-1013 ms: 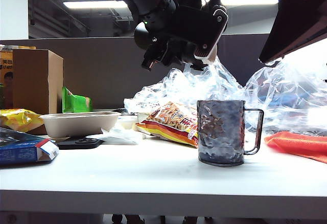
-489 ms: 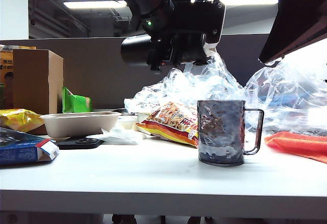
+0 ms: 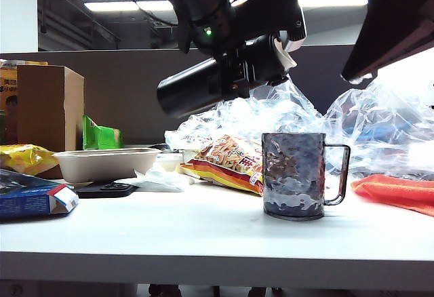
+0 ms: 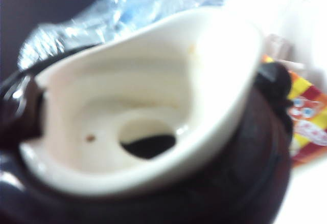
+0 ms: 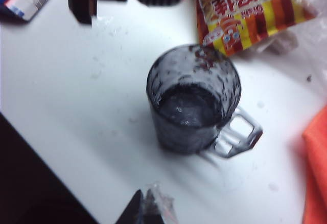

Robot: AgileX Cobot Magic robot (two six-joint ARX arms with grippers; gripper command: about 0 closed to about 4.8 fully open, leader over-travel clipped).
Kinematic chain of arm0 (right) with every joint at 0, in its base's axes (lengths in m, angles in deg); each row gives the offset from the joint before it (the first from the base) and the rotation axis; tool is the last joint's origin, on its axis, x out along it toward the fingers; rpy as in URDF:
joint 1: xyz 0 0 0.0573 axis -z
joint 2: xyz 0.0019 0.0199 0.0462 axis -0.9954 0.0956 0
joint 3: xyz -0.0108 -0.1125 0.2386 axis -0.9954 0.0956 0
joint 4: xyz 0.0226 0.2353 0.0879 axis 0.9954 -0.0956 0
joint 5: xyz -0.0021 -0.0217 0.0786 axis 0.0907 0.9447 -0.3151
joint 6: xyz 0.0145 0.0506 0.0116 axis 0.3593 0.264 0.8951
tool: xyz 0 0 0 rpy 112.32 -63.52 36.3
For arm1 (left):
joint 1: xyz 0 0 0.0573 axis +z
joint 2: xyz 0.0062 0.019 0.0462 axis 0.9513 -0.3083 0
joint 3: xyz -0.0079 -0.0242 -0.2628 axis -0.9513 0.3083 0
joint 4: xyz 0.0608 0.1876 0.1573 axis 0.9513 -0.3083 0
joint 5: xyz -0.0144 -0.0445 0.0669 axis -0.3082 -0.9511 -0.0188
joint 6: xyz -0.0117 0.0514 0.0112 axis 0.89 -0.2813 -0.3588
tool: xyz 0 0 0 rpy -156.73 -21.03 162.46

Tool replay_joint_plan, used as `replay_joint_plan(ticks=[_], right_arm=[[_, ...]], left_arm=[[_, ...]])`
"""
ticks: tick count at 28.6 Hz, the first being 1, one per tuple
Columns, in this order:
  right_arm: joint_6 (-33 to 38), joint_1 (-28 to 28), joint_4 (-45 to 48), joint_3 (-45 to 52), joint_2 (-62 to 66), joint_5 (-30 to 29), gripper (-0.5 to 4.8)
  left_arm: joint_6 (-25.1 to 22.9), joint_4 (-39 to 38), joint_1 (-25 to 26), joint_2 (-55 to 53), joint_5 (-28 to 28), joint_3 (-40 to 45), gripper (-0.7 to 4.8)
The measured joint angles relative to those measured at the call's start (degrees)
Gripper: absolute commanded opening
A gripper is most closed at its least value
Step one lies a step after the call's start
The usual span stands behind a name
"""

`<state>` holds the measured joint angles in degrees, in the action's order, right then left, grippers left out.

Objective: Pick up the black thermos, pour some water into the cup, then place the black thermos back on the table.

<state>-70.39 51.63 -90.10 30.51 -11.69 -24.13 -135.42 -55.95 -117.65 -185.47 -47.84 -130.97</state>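
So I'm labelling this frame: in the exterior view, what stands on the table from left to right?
Blue box → beige tray → snack bag → cup → orange cloth.

exterior: low, level with worktop (image 3: 203, 236) edge, facing cup (image 3: 293, 175) | left wrist: tight on thermos (image 4: 153, 132) spout | right wrist: above, looking down; shares cup (image 5: 194, 98)

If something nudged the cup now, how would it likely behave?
The cup looks like thin plastic, so probably light and apt to slide on the smooth table. The water inside adds some weight but could slosh. Its flat base should resist tipping.
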Motion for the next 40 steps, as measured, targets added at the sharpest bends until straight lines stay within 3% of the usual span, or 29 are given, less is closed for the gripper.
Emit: replay_joint_plan(ticks=[3, 4, 6, 7, 8, 11, 13, 16, 19, 25, 29, 40], right_arm=[[0.0, 0.0, 3.2, 0.0, -1.4, 0.0, -0.05], [-0.2, 0.0, 3.3, 0.0, -1.8, 0.0, -0.05], [-1.1, 0.0, 3.1, 0.0, -2.9, 0.0, -0.05], [-1.3, 0.0, 3.1, 0.0, -3.6, 0.1, -0.05], [-1.4, 0.0, 3.1, 0.0, -3.8, 0.1, -0.05], [-1.4, 0.0, 3.4, 0.0, -4.3, 0.0, -0.05], [-1.5, 0.0, 3.8, 0.0, -4.3, -1.1, -0.05], [-1.5, -0.1, 5.9, 0.0, -4.3, -2.8, -0.05], [-1.4, -0.2, 8.1, 0.0, -4.3, -3.6, -0.05], [-0.8, -0.2, 9.3, 0.0, -3.6, -6.4, -0.05], [0.2, -0.4, 11.3, 0.0, -1.5, -9.0, -0.05], [1.4, -9.1, 15.2, 0.0, 3.6, -7.4, -0.05]], left_arm=[[13.1, -3.5, -0.2, 0.3, 1.1, 0.0, -0.06], [15.2, -4.3, -0.3, 0.7, 1.2, 0.0, -0.06], [25.4, -6.2, -0.2, 2.6, 1.3, 0.0, -0.06], [33.0, -7.3, 0.3, 4.4, 1.1, 0.0, -0.06], [36.1, -7.9, 0.7, 5.1, 0.9, 0.0, -0.06], [52.9, -10.7, 4.5, 8.4, -5.1, 0.0, -0.06], [58.9, -10.1, 7.3, 10.0, -10.2, 1.8, -0.06], [61.7, -8.7, 10.2, 12.1, -16.0, 6.5, -0.06], [64.0, 2.1, 12.5, 14.1, -23.4, 17.1, -0.06], [65.9, 26.0, 12.6, 14.5, -24.6, 29.5, -0.06], [70.1, 36.0, 14.7, 14.5, -24.8, 36.8, -0.06], [69.5, 39.8, 15.4, 11.3, -25.0, 39.0, -0.06]])
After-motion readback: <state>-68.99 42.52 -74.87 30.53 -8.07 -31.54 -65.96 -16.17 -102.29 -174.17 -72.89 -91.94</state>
